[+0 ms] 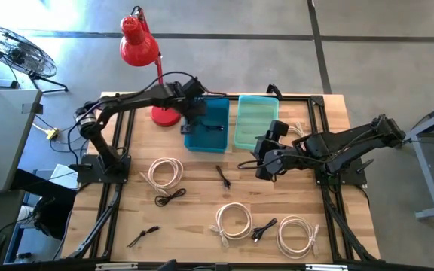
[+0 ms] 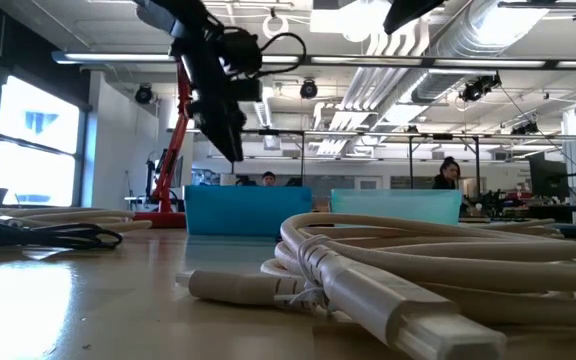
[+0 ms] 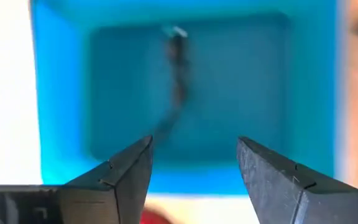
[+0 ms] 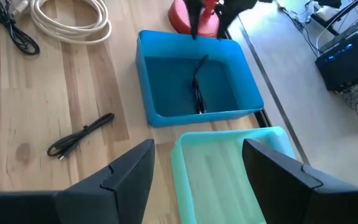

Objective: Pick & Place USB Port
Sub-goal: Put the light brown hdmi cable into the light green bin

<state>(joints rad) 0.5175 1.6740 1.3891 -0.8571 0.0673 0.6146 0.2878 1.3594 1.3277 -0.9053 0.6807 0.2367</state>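
My left gripper (image 3: 194, 155) hangs open and empty above the blue bin (image 1: 208, 124), near its far left side (image 4: 194, 25). A black USB cable (image 4: 197, 84) lies on the bin's floor, also in the left wrist view (image 3: 176, 74). My right gripper (image 4: 197, 165) is open and empty above the table near the near end of the light green bin (image 1: 255, 120). Loose black cables lie on the table (image 1: 223, 176), (image 1: 169, 198), (image 1: 142, 235), (image 1: 264, 229).
A red desk lamp (image 1: 143, 51) stands at the far left beside the blue bin. Four white coiled cables (image 1: 164, 172), (image 1: 233, 221), (image 1: 297, 235) lie on the wooden table (image 1: 194, 218). People show in the room behind in the low view (image 2: 448, 172).
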